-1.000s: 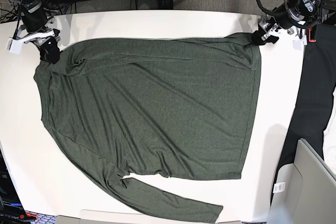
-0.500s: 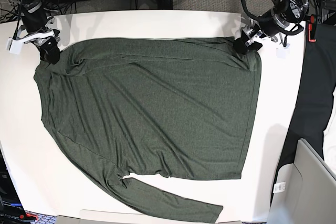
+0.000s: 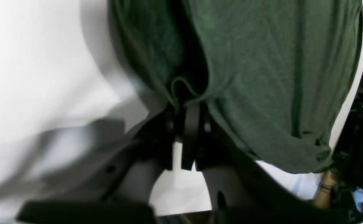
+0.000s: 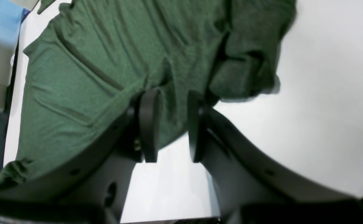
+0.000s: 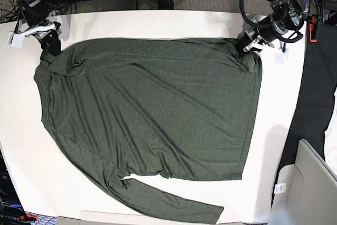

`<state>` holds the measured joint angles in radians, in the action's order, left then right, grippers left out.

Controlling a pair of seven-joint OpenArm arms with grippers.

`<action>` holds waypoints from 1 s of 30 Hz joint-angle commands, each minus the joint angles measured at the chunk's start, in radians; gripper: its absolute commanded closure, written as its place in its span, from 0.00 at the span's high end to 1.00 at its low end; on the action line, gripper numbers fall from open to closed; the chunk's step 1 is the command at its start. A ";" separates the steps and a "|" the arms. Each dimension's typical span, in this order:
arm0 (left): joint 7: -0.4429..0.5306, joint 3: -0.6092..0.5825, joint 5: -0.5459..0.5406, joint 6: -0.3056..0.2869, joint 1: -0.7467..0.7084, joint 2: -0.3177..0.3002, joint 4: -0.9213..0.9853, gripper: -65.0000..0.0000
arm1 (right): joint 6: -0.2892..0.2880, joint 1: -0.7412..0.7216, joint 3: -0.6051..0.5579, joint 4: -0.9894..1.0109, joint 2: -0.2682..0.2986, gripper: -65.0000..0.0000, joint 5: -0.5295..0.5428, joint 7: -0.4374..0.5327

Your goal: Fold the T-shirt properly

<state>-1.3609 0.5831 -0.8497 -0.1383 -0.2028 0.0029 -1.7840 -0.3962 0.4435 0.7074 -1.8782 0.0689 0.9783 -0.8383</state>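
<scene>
Olive-green knit covers most of your white table [image 5: 158,22]: the T-shirt [image 5: 152,114] lies spread flat, with one long sleeve trailing along the near edge toward the lower middle of the base view. Your left gripper [image 3: 189,109] sits at the shirt's top corner on the right side of the base view, and in its wrist view you see the fingers [image 3: 191,133] pressed together with a small fold of the hem bunched between their tips, so it is clamped on the fabric. Your right gripper [image 4: 169,99] is at the opposite top corner, on the left of the base view. There the two fingers [image 4: 149,121] stand somewhat apart with a band of cloth running between them; you can see fabric in the gap, but whether it is truly pinched cannot be told. Beside that gripper the shirt's corner is rumpled into a loose lump.
</scene>
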 commanded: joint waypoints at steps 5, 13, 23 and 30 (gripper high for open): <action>-0.021 0.005 -0.015 -0.001 -0.034 -0.028 -0.084 0.00 | -0.010 -0.002 0.007 0.015 0.010 0.26 0.012 0.021; -0.022 0.007 -0.015 -0.001 -0.054 -0.033 -0.090 0.00 | -0.008 -0.031 0.008 0.148 0.015 0.34 0.018 0.027; -0.022 0.007 -0.015 -0.001 -0.056 -0.050 -0.089 0.00 | 0.066 -0.094 0.074 0.205 0.012 0.51 0.021 0.023; -0.022 0.005 -0.015 -0.001 -0.056 -0.050 -0.087 0.00 | 0.067 -0.168 0.074 0.296 0.012 0.51 0.021 0.023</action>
<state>-1.3689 0.5877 -0.8417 -0.1356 -0.2623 -0.0368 -1.8568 -0.3298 0.2798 0.7773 -1.5719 0.0685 1.0031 -0.8143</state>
